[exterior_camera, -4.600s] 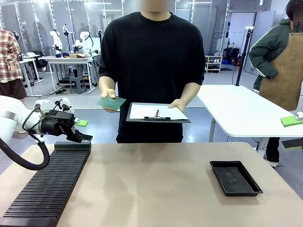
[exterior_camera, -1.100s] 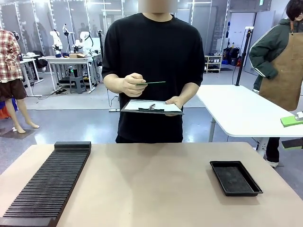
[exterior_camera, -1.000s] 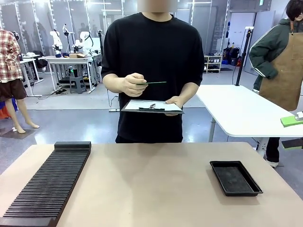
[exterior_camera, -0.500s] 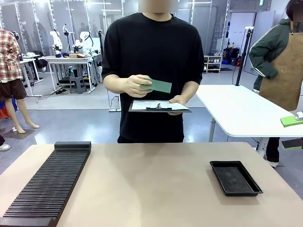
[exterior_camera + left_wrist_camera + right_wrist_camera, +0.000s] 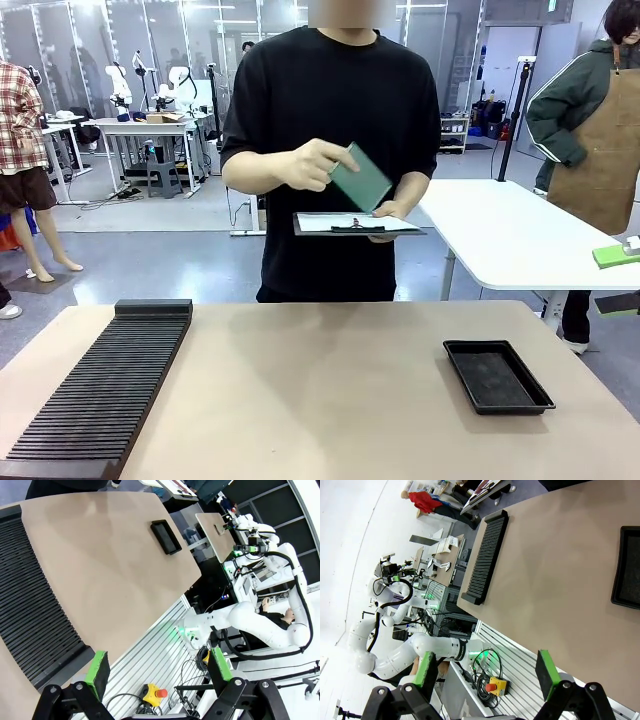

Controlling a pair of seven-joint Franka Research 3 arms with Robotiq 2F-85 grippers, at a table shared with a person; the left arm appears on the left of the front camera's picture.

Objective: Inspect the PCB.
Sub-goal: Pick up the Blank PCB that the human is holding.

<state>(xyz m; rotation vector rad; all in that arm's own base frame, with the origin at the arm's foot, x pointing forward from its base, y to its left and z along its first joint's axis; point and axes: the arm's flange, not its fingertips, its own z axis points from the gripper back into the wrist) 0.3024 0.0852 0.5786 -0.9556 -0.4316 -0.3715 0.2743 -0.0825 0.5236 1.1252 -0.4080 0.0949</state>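
End effectors [image 5: 159,667] [image 5: 485,672] both splayed wide, empty.

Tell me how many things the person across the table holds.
2. A green board, tilted, is in the hand raised at chest height. A clipboard is held flat just below it by the other hand.

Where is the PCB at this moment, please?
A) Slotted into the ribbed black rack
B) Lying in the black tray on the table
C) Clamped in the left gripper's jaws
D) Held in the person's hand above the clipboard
D: in the front view the green PCB is pinched at one end by the person's hand and tilted just above the clipboard held in the other hand.
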